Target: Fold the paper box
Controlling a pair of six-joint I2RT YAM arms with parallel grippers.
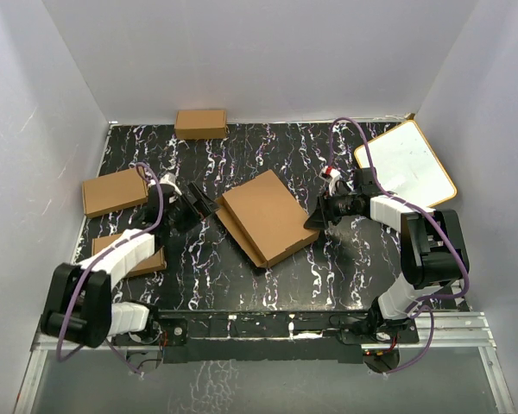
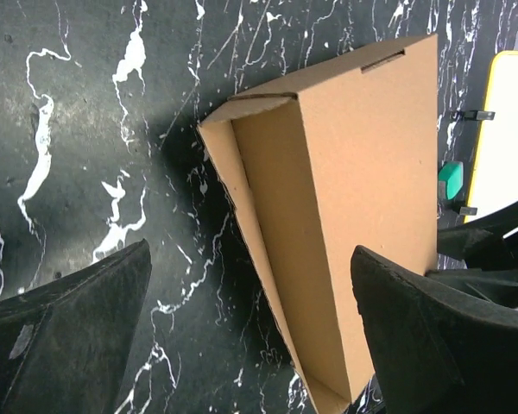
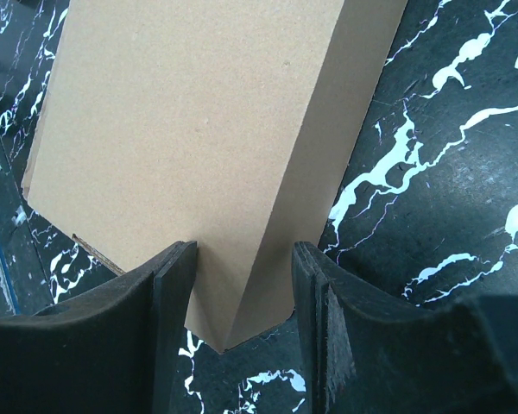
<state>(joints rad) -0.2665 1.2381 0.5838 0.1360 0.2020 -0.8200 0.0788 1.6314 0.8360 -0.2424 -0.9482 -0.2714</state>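
Top external camera: fixed high behind the arm bases, looking down on the whole table. Left wrist camera: close, facing the open side of the paper box. Right wrist camera: closer (one box corner nearly fills it). All views share this box.

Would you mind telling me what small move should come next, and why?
Probably ease the open left gripper onto the paper box and press the lid's raised edge down: the lid gapes there, while the right gripper flanks the opposite corner.
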